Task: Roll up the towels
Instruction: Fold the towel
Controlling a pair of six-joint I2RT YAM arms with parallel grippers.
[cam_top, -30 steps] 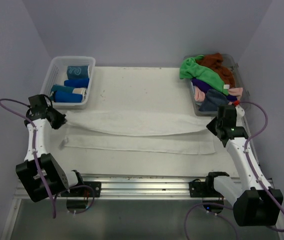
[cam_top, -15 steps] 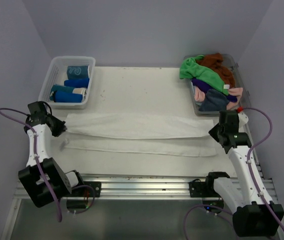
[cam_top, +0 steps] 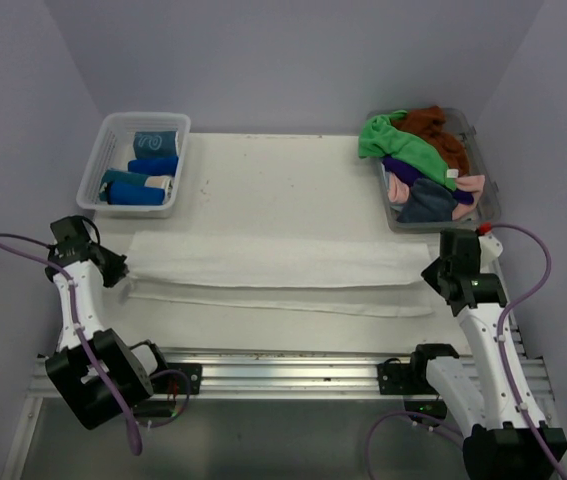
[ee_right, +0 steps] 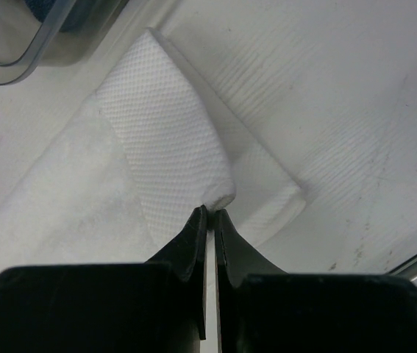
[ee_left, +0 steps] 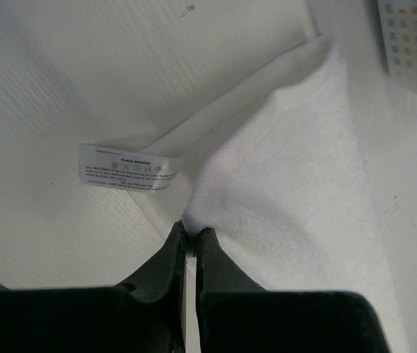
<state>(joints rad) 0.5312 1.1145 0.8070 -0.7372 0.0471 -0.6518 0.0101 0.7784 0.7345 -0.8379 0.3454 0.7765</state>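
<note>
— Where did the white towel lie?

— Partly on the table, with the upper layer's near edge held up by both grippers, just nearer the arms than the white basket. From there it stretched far out to the right as a long band. It was folded lengthwise, with the lower layer showing as a thin strip along the near edge.

— And the grippers?

— The left gripper was at the towel end closest to the basket, its fingers pressed together on a pinch of the cloth's edge. A printed care label stuck out of the fold just beside the fingertips. The right gripper was at the end farthest from the basket, its fingers likewise pressed together, nipping the folded corner.

— Anything in the basket?

— Rolled blue towels, lying side by side.

— And the other towels?

— Well to the right of the basket, at about the same depth on the table, a clear tub held a loose heap. There was a green towel, a rust-brown towel, a purple towel, a pink towel and a slate-grey towel. The tub's near wall was close to the right gripper.
</note>
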